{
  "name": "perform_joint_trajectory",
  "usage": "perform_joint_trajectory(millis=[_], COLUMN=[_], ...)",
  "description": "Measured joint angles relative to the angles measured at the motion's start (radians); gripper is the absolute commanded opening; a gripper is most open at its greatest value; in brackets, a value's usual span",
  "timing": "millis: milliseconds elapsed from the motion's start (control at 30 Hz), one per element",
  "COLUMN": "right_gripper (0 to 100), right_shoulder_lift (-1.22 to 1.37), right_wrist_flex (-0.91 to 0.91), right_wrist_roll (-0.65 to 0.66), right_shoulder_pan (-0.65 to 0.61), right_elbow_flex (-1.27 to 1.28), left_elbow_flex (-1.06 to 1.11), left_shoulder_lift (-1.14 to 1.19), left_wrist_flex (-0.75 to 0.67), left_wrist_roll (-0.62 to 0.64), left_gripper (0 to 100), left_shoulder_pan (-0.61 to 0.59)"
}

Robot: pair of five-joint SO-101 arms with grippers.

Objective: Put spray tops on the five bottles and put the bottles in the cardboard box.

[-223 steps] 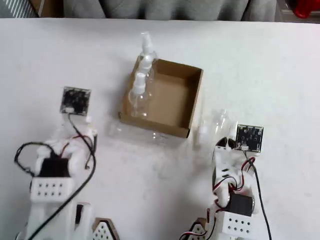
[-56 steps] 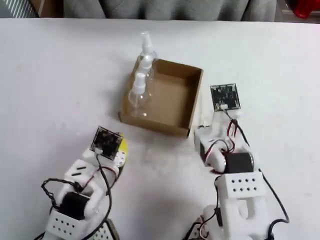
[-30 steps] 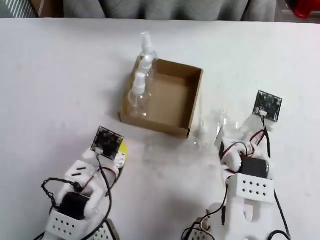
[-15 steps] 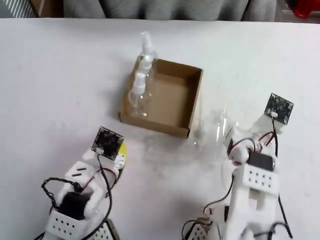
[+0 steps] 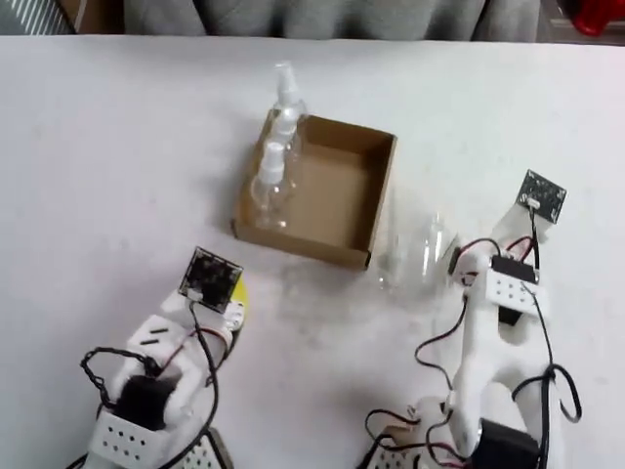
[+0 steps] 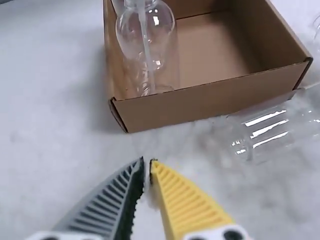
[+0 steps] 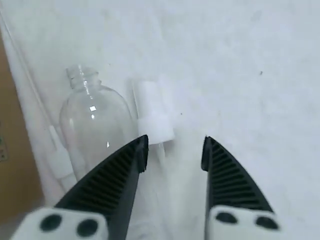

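The right hand [image 7: 172, 145] is hovering open over a white plastic spray top [image 7: 152, 112]; the left hand [image 6: 146, 167] is sitting closed, empty.

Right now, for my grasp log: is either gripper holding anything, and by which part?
Nothing is held. The left gripper is shut, empty, in front of the cardboard box; the right gripper is open near a loose spray top beside an uncapped bottle.

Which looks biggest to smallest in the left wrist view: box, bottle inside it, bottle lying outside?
1. Box.
2. Bottle inside and lying bottle: cannot rank; both are cut off by the picture's edge.
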Motion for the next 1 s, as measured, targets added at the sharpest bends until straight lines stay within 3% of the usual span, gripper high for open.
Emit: perform_joint_trajectory(millis=[433, 667, 867, 1000], right_gripper=[11.8, 18.3, 1.7, 2.1], right_shoulder_lift=[0.259, 0.367, 0.405, 0.423], right_wrist_flex=[-0.080, 0.002, -0.005, -0.038], right_wrist_roll=[-0.002, -0.002, 0.000, 0.000], right_shoulder_pan=[-0.002, -0.017, -0.020, -0.018], right_elbow_flex=[-0.141, -0.238, -0.253, -0.253], left_elbow_flex=[0.000, 0.000, 0.000, 0.000], left_shoulder_lift=[0.000, 0.000, 0.000, 0.000], left_wrist_flex=[0.000, 0.000, 0.000, 0.000], left_wrist_roll=[0.000, 0.000, 0.000, 0.000], left_gripper=[2, 2, 2, 2], left_shoulder_pan=[0.000, 0.000, 0.000, 0.000])
